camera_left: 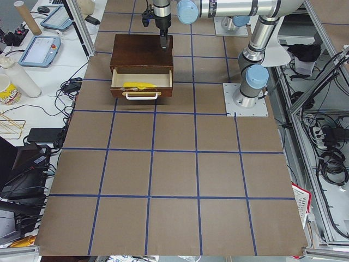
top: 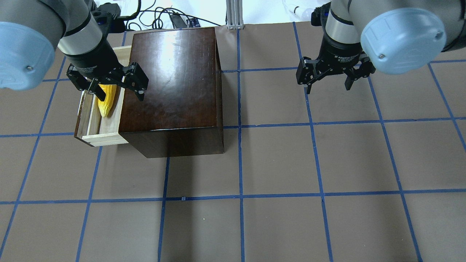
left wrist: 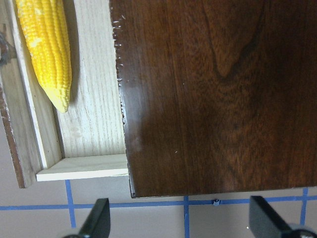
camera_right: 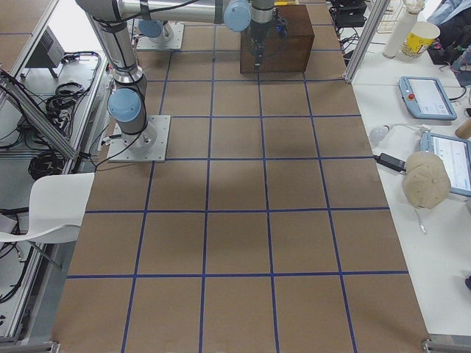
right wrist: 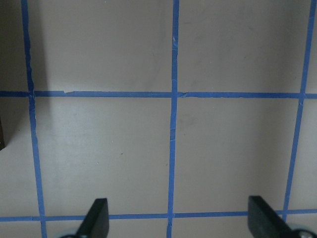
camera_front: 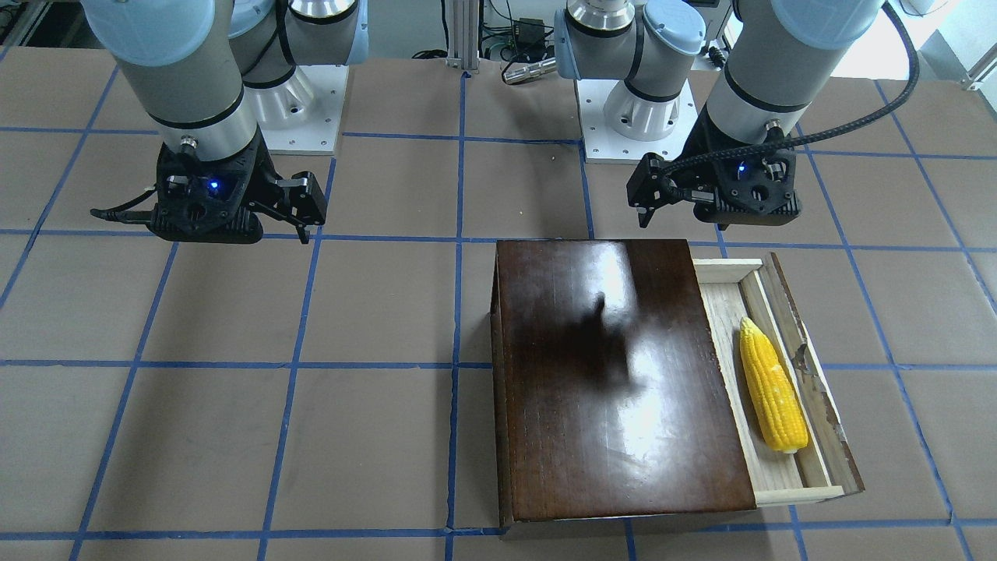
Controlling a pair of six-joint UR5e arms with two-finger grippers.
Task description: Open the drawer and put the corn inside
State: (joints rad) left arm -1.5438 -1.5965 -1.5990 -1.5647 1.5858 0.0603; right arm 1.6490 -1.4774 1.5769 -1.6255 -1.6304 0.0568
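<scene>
The corn [camera_front: 773, 386] lay inside the open drawer [camera_front: 794, 494], its long axis running parallel to the chipped dark front panel, across the drawer's width. Its pointed tip faced the robot's side of the table and its blunt end faced the operators' side. It sat close along the pale inner front wall, though whether it touched that wall was hard to make out. The drawer stood drawn out of the glossy dark brown box [camera_front: 615, 374] on the side toward the robot's left, with a strip of its pale floor bare between the cob and the box. The left gripper [top: 121, 97] hung above the seam where the drawer met the box, its fingers spread wide and holding nothing; in its wrist view the two fingertips framed the box's corner and the drawer's end wall. The right gripper [top: 327, 87] hovered over bare table well apart from the box, likewise spread wide and empty. The table [top: 291, 163] was covered in dull brown sheeting marked into large squares by blue tape, with the arms' white base plates bolted on at the robot's side. Around it, the side views showed workbenches with tablets [camera_right: 427, 95], a paper cup [camera_right: 421, 33], cables and aluminium framing, and a white chair [camera_right: 55, 206].
</scene>
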